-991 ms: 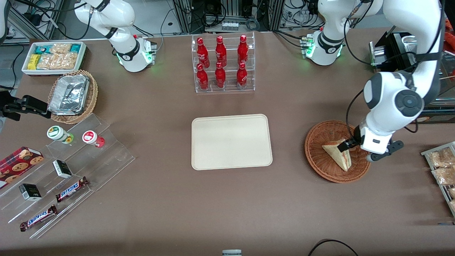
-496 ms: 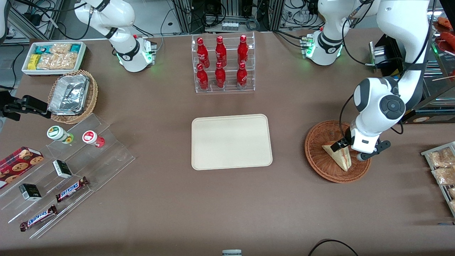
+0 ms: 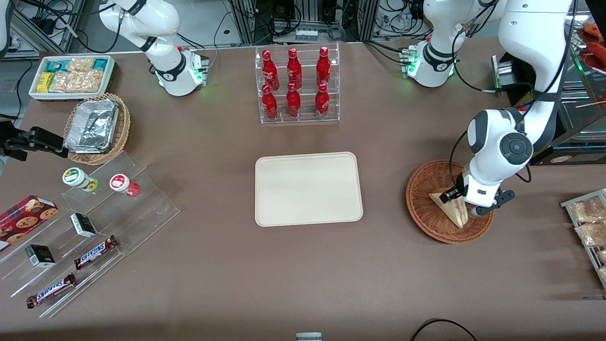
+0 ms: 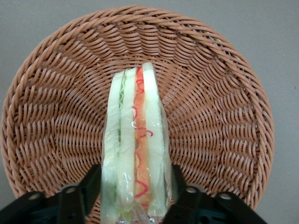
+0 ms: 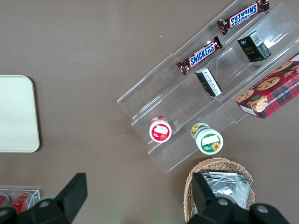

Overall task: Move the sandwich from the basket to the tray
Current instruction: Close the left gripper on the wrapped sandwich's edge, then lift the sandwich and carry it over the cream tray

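Observation:
The sandwich, a clear-wrapped white wedge with red and green filling, stands on edge in the round reddish-brown basket toward the working arm's end of the table. My gripper is low over the basket. Its black fingers press against both bread faces of the sandwich, so it is shut on it. The sandwich still rests on the wicker. The cream tray lies flat at the table's middle with nothing on it.
A clear rack of red bottles stands farther from the front camera than the tray. Snack packets on a rack lie beside the basket at the table's edge. A tan basket of foil containers and clear steps with snacks sit toward the parked arm's end.
My arm has shifted over the basket and lowered, bringing the gripper onto the sandwich. The sandwich itself has not moved.

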`<act>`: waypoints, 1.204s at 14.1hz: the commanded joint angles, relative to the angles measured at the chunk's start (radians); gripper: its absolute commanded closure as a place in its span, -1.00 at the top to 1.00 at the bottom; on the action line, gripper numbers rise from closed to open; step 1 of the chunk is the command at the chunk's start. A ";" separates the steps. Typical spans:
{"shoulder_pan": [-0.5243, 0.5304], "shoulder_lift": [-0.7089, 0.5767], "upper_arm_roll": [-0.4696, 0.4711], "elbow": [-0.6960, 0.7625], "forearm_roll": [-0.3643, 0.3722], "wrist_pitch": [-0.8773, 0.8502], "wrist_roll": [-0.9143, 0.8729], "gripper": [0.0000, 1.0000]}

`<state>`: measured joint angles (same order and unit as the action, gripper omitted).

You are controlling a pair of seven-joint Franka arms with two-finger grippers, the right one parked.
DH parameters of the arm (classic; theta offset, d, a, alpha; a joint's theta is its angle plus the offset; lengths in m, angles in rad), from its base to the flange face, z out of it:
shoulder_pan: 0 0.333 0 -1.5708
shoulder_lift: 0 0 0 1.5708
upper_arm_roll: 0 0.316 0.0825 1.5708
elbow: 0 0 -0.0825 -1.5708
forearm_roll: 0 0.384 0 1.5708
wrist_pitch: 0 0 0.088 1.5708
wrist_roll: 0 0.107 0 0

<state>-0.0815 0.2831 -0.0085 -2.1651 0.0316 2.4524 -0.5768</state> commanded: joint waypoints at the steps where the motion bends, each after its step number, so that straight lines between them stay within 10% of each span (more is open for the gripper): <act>1: -0.003 -0.005 0.004 -0.005 0.005 0.013 -0.008 -1.00; 10: -0.056 -0.078 -0.016 0.298 0.010 -0.453 0.061 -1.00; 17: -0.331 -0.012 -0.018 0.513 -0.025 -0.598 0.034 -1.00</act>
<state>-0.3441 0.2129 -0.0380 -1.7202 0.0279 1.8770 -0.5322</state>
